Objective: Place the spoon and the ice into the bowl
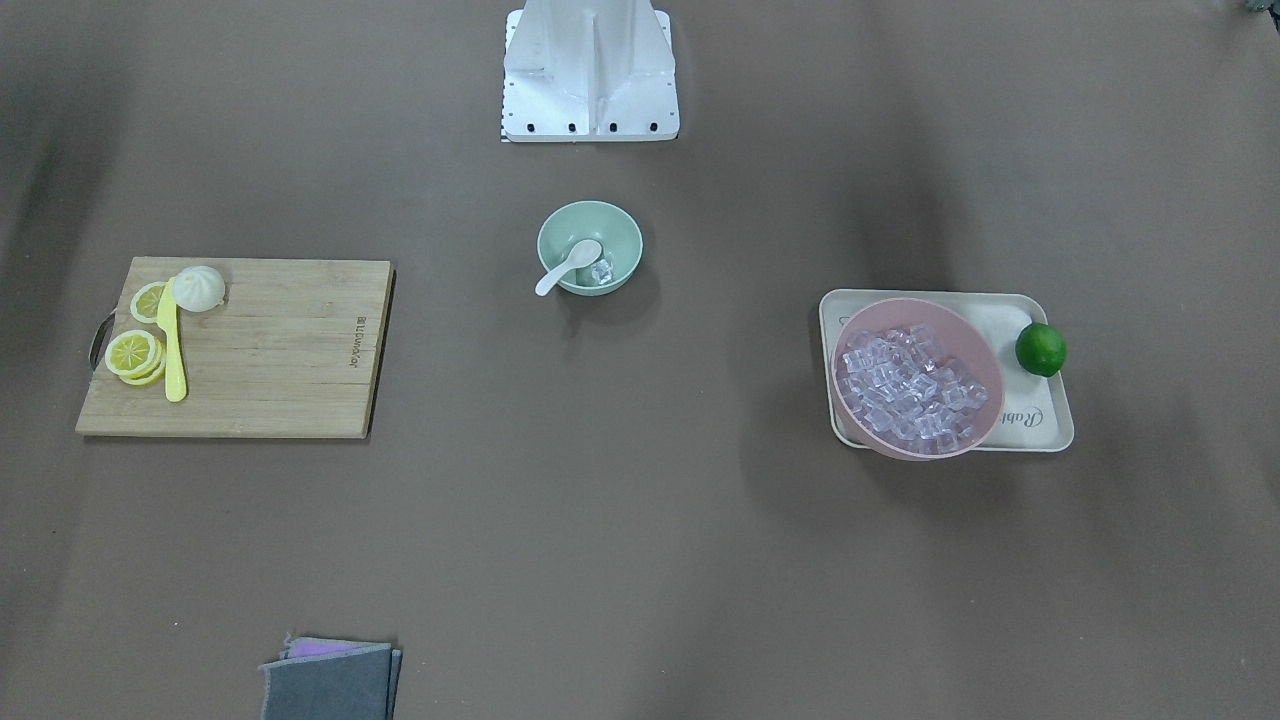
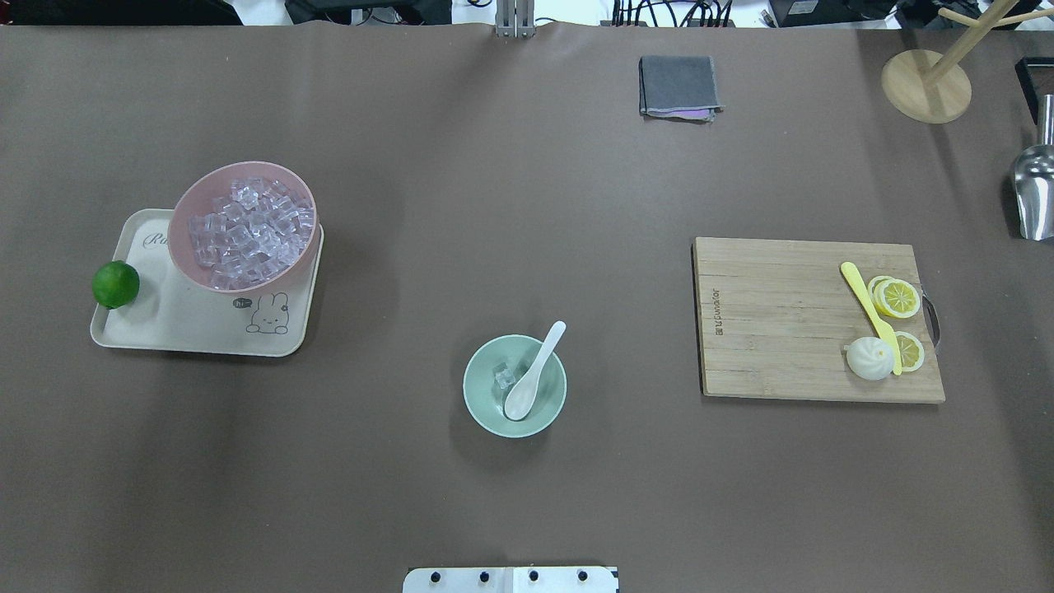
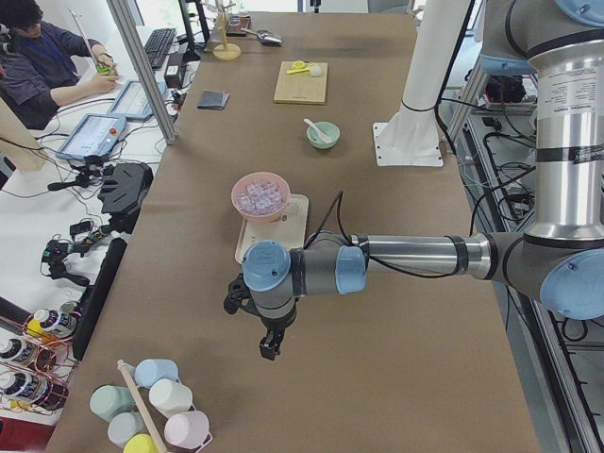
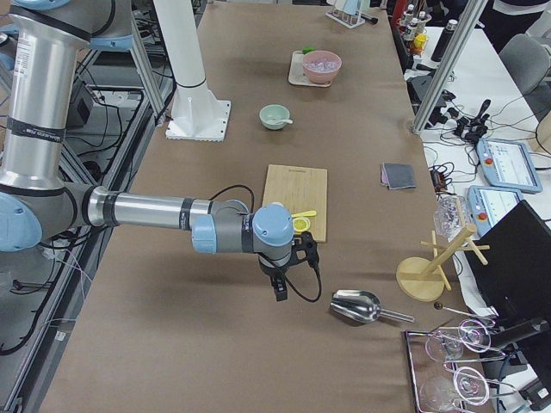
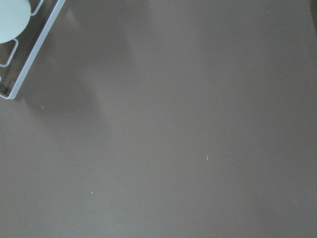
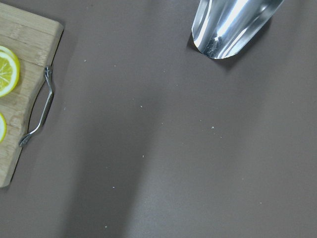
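I am hanging my two arms low over the table's ends, left gripper (image 3: 269,349) and right gripper (image 4: 281,292) pointing down; I cannot tell whether their jaws are wide or narrow. One cutting board (image 2: 782,313) is carrying three lemon slices (image 2: 897,297). One pink bowl (image 2: 247,170) of many cubes is sitting on one tray (image 2: 198,325). One mint bowl (image 2: 482,412) mid-table is holding one spoon (image 2: 531,379), whose handle is leaning over the rim, and one ice cube (image 2: 503,375) is lying beside the scoop.

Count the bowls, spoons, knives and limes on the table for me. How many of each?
Bowls: 2, the mint-green bowl and the pink bowl
Spoons: 1, the white spoon
Knives: 1, the yellow knife
Limes: 1, the lime
Total: 5
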`<state>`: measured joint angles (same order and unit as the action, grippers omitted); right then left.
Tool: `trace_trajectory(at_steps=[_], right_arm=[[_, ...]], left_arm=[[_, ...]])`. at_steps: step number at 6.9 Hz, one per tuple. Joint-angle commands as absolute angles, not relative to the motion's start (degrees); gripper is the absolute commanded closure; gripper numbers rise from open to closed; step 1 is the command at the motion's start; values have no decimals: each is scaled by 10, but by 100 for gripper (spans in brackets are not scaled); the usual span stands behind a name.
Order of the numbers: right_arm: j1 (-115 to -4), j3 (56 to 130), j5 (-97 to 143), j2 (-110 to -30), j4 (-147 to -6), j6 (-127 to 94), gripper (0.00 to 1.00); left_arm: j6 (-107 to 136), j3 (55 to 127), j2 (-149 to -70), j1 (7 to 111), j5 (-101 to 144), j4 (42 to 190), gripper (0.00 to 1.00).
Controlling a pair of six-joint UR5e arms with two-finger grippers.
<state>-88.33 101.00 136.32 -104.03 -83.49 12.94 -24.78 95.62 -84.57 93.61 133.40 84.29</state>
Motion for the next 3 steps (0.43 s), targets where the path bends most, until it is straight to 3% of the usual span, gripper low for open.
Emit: trace_trajectory(at_steps=[1,3], right_arm=[[-883,1010,1364,-1041,-835,130,0],[-883,1010,1364,-1041,-834,131,0]], left_arm=[[-248,956,-846,938,1333,842,1],[-248,957,-841,940,1333,842,1]])
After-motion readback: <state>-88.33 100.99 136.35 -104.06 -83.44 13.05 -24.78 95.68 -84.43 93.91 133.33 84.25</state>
